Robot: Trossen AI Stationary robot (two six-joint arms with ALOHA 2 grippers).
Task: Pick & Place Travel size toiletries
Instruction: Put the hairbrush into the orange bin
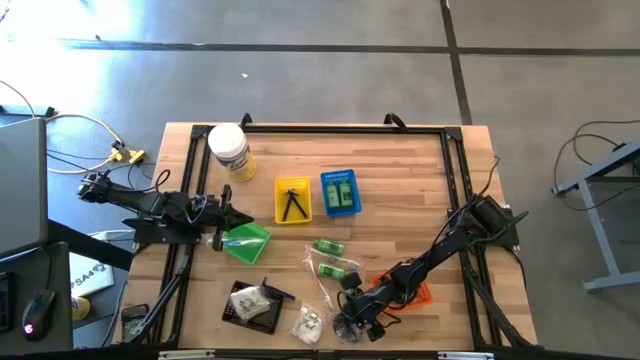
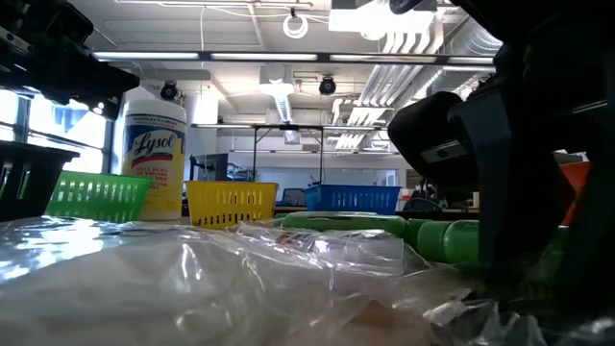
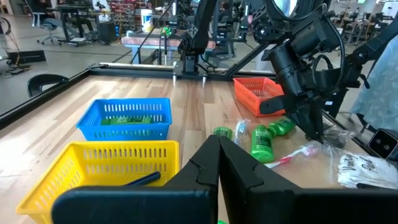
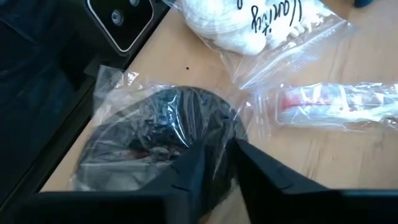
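Bottles in blue basket, black piece in yellow basket

Looks down past two dark fingers, nearly together, only a narrow gap between the tips; tips pressing into a clear packet with dark round contents, crinkled plastic bunched around them; lies on pale wooden table, close to its edge, where a black camera with two round lenses shows; beyond, a zip packet with white contents and dark handwriting; beside it, a long thin clear packet with a red and white item inside, apart from the fingers.
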